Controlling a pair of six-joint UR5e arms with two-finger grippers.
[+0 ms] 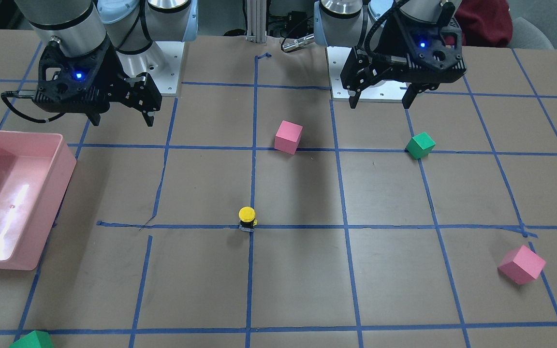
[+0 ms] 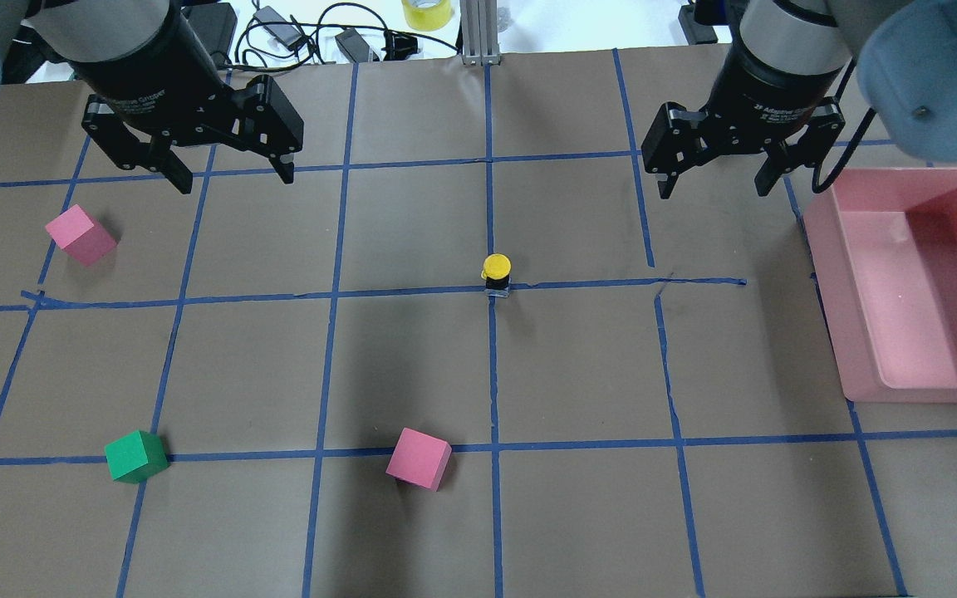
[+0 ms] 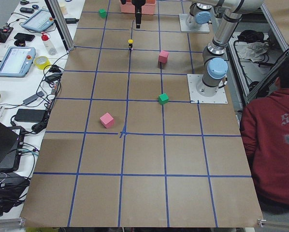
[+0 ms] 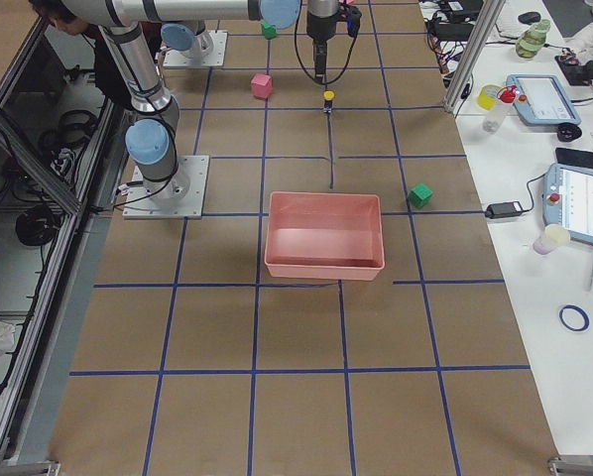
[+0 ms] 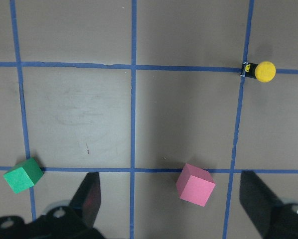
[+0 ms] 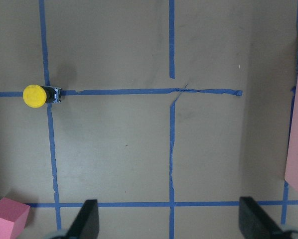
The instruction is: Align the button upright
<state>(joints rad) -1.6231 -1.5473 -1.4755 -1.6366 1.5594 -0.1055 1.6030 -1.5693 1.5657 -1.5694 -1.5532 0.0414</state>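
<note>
The button (image 2: 496, 275) stands upright on a blue tape crossing at the table's middle, its yellow cap on top of the black body. It also shows in the front view (image 1: 247, 220) and in both wrist views (image 5: 258, 71) (image 6: 39, 95). My left gripper (image 2: 235, 178) hangs open above the table, well away from the button on my left side, with nothing between its fingers. My right gripper (image 2: 713, 191) is open too and holds nothing. It hovers between the button and the pink bin. Neither gripper touches anything.
A pink bin (image 2: 823, 274) sits at the right side. On the left half lie a pink cube (image 2: 80, 235) and a green cube (image 2: 136, 456), with another pink cube (image 2: 419, 458) near the middle. A person in a red hoodie (image 3: 275, 140) sits beside the table.
</note>
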